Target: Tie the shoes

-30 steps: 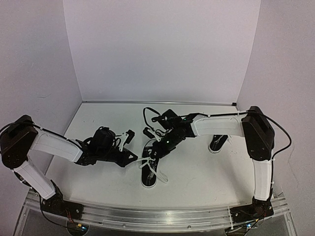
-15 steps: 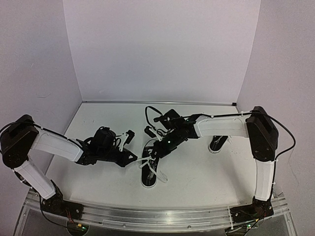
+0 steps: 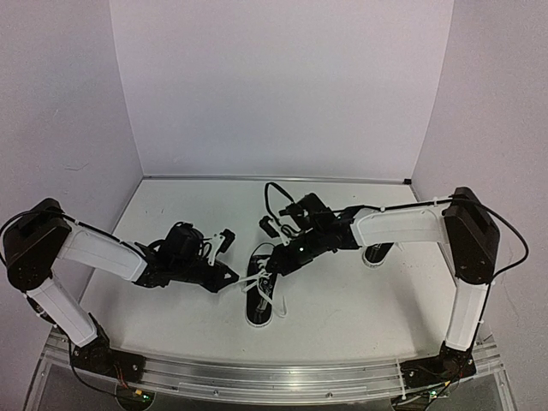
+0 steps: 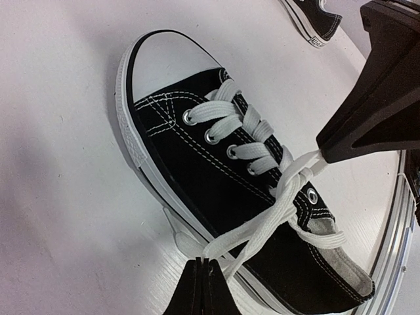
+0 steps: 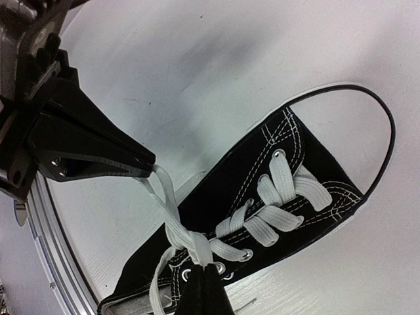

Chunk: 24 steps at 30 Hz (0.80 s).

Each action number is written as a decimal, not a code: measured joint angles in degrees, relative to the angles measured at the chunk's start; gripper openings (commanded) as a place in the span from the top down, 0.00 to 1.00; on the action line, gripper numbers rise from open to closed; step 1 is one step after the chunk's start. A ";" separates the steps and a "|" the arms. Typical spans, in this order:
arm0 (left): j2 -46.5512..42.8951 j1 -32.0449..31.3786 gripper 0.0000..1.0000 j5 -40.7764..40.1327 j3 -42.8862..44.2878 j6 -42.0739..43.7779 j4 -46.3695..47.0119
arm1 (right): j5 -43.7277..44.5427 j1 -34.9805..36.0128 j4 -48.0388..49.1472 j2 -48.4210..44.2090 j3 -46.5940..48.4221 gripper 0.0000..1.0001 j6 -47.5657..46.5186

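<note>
One shoe (image 3: 259, 308) sits near the middle of the table (image 3: 360, 312) — its laces (image 4: 289, 187) crossed in a knot. The left gripper (image 3: 234, 276) is clamped on one lace end, the right gripper (image 3: 273, 266) on the other. The second shoe (image 3: 378, 251) lies far right.

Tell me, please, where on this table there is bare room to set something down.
Bare: the table strip along the back wall, and the near-right patch between the centre shoe and the right arm's base. Crowded: the middle, where the left gripper and right gripper pinch its laces; the second shoe lies under the right arm.
</note>
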 measured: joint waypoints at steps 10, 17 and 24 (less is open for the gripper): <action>0.09 0.18 1.00 -1.52 0.06 0.04 -1.30 | 0.13 0.00 3.44 -1.39 -2.71 1.00 1.63; -1.79 0.22 0.76 -0.96 -0.04 2.49 -1.29 | -0.49 0.00 5.83 -1.40 -3.26 1.00 3.00; -18.28 0.20 0.56 -3.62 -3.88 8.80 -0.78 | -0.81 0.00 6.78 -1.40 -3.26 1.00 3.66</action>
